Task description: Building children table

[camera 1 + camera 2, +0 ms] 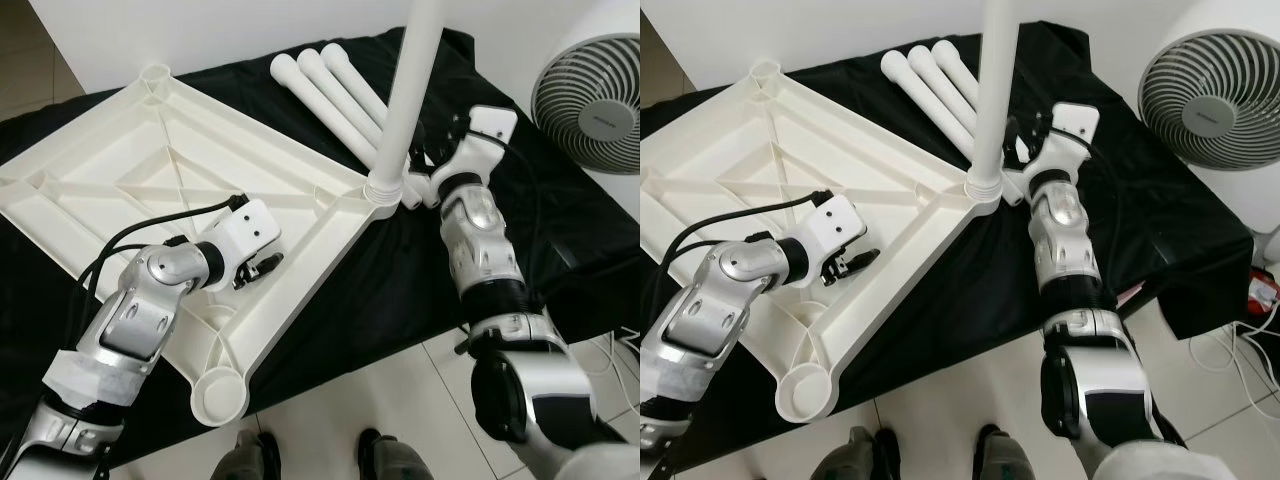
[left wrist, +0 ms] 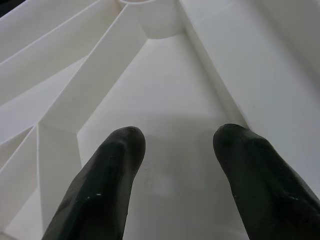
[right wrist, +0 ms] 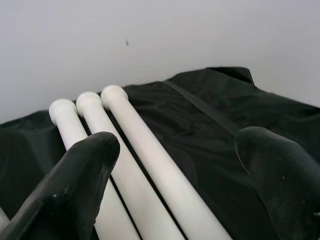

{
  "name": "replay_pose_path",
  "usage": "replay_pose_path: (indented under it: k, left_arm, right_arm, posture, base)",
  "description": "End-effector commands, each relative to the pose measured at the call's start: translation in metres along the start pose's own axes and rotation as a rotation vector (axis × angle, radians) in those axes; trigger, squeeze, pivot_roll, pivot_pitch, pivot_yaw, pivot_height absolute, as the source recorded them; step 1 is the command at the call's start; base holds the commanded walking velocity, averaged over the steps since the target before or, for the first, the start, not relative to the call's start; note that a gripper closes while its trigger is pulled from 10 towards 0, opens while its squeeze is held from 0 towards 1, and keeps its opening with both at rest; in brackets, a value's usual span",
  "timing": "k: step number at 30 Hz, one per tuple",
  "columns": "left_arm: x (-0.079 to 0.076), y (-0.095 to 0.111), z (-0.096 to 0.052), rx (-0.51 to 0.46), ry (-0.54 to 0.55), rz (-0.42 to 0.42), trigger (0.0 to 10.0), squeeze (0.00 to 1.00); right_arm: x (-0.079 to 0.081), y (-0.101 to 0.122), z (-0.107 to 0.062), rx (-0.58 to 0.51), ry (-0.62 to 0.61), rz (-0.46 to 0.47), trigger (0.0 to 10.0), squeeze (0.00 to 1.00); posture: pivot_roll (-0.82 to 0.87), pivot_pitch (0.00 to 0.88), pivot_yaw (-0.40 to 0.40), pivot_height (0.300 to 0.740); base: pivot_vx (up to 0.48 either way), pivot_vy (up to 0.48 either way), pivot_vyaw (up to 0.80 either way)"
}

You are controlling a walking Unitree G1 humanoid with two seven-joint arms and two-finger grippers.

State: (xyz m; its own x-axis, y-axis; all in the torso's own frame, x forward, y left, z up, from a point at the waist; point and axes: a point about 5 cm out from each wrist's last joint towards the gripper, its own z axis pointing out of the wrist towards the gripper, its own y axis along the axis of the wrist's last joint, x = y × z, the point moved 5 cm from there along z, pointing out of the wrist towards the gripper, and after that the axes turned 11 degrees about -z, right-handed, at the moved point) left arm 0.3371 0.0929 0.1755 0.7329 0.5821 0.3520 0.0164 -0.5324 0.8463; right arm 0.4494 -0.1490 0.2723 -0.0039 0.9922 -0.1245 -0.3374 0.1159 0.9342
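Note:
A white plastic tabletop (image 1: 150,170) lies upside down on a black cloth. One white leg (image 1: 410,90) stands upright in its right corner socket (image 1: 383,190). Three loose white legs (image 1: 330,85) lie side by side behind it. My left gripper (image 1: 262,268) rests open on the tabletop's ribbed underside, its fingers (image 2: 115,165) against the white plastic. My right gripper (image 1: 425,170) hovers open just right of the standing leg's base. The right wrist view has the three loose legs (image 3: 125,150) between and beyond its fingers (image 3: 85,170).
The near corner socket (image 1: 218,392) and the far one (image 1: 155,78) hold nothing. A grey fan (image 1: 595,100) stands at the back right. A person's shoes (image 1: 250,455) are on the tiled floor at the front edge. Cables (image 1: 620,350) lie on the right.

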Motion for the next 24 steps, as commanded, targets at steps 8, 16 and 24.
replay_pose_path:
  k: [8,16,24]
  left_arm:
    - [-0.055,0.006,0.004,0.005,-0.291,0.013,10.0,0.00]
    - [-0.082,0.032,0.012,-0.078,-0.375,-0.029,10.0,0.00]
    - [-0.078,0.046,0.022,-0.121,-0.324,-0.037,10.0,0.00]
  right_arm:
    - [0.039,0.006,0.012,0.009,0.167,0.022,10.0,0.00]
    - [0.056,0.009,0.016,0.010,0.211,0.028,10.0,0.00]
    - [0.065,0.008,0.017,0.013,0.216,0.053,10.0,0.00]
  posture:
    - [-0.05,0.210,0.065,0.740]
    - [-0.07,0.202,0.079,0.740]
    - [-0.06,0.195,0.082,0.740]
  base:
    - [0.000,0.000,0.00]
    - [0.000,0.000,0.00]
    - [0.000,0.000,0.00]
